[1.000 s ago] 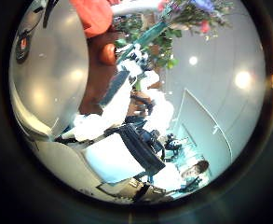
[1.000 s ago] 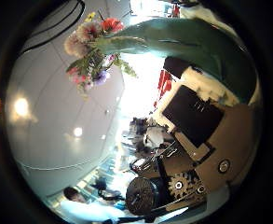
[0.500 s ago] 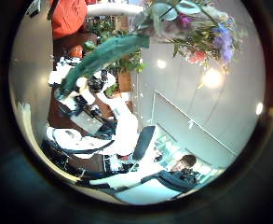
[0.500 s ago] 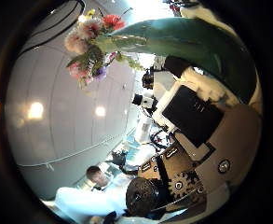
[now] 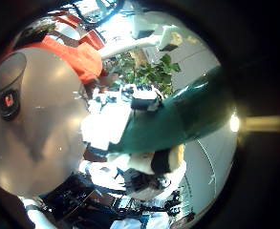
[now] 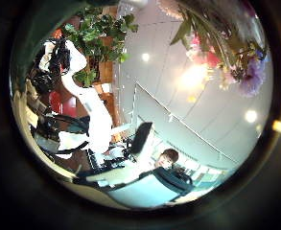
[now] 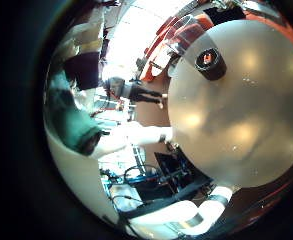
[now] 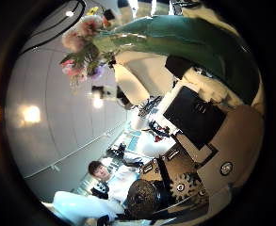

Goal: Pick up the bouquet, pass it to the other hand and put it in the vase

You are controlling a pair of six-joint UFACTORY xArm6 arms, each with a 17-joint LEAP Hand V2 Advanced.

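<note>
The bouquet is close to both palms. In the right thumb side palm view its wrapped stem (image 8: 189, 38) crosses over my right hand (image 8: 208, 122), with the flower heads (image 8: 81, 42) at the far end; the hand is curled on the stem. In the left little finger side palm view the stem (image 5: 183, 110) fills much of the picture, with white and black hand parts (image 5: 111, 124) on it. The left thumb side palm view shows the flowers (image 6: 226, 53). The right little finger side palm view shows the stem (image 7: 71, 120). My left hand is right beside the bouquet.
A round table (image 7: 246, 110) lies below, with a small round vessel (image 7: 208, 62) on it; both also show in the left little finger side palm view, the table (image 5: 39, 143) and the vessel (image 5: 8, 95). A potted plant (image 6: 102, 34) stands behind.
The left palm view has swung, and the bouquet has come much closer to it. The bouquet has stayed in the same place against my right hand while the room behind shifted.
</note>
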